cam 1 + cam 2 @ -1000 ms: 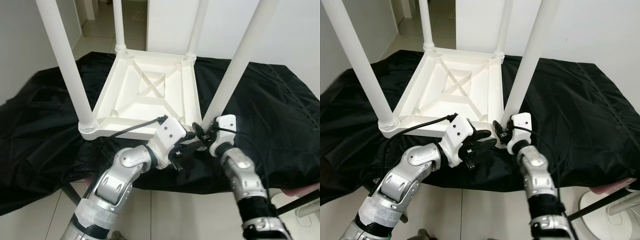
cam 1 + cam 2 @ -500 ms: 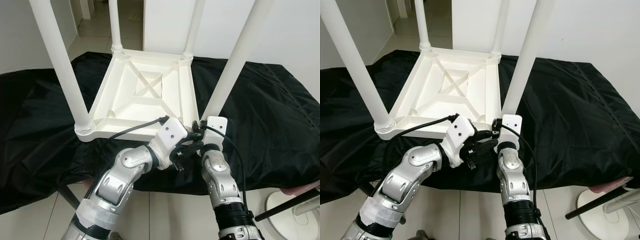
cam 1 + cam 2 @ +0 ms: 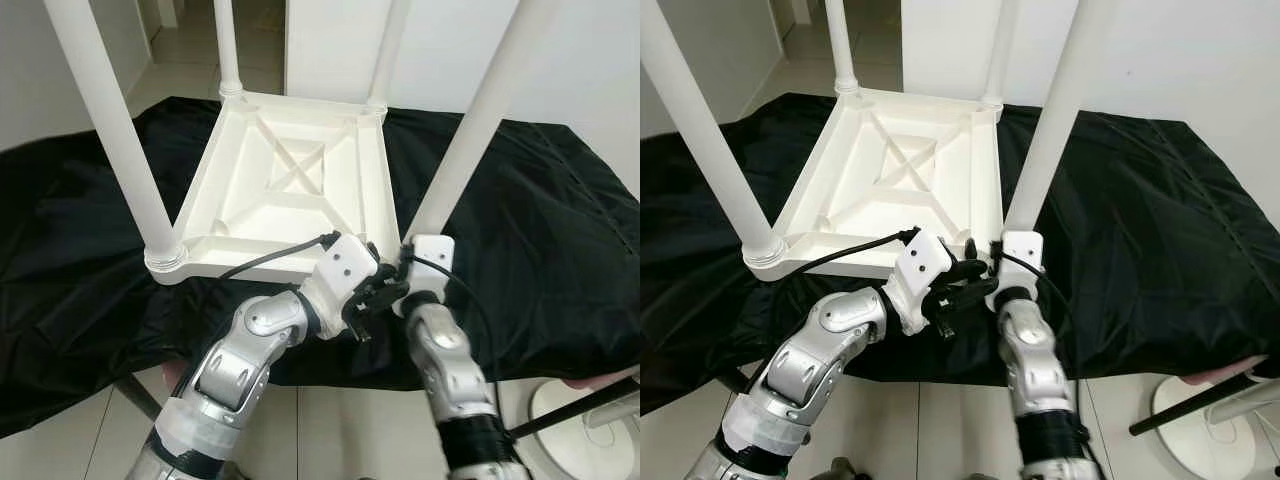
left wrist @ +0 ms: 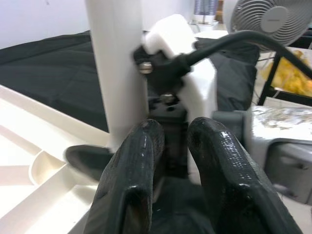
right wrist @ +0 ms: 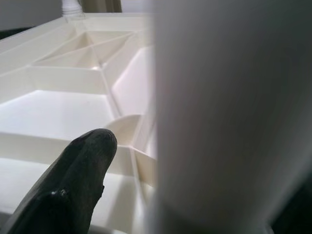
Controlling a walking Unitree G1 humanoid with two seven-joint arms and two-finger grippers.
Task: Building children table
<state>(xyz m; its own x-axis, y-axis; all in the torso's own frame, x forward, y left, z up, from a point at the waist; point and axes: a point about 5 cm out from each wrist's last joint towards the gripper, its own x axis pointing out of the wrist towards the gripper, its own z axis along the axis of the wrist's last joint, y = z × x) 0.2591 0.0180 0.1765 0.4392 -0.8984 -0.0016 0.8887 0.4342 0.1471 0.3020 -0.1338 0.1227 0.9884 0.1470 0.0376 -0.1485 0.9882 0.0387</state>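
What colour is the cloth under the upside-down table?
Black. The cloth under the white table shows best in the left eye view.

Right hand (image 3: 403, 262) moved in: a second ago it sat out to the right of the near-right white plastic table leg (image 3: 470, 130), forearm angled away. Now it's tucked at the base of that leg, one black finger (image 5: 73, 180) just beside the leg, over the ribbed white underside of the upturned table (image 3: 290, 180). Right forearm swung to near vertical, then tilted slightly outward again. Left hand (image 3: 372, 300) shifted a little, its fingertips now right against the right wrist housing.
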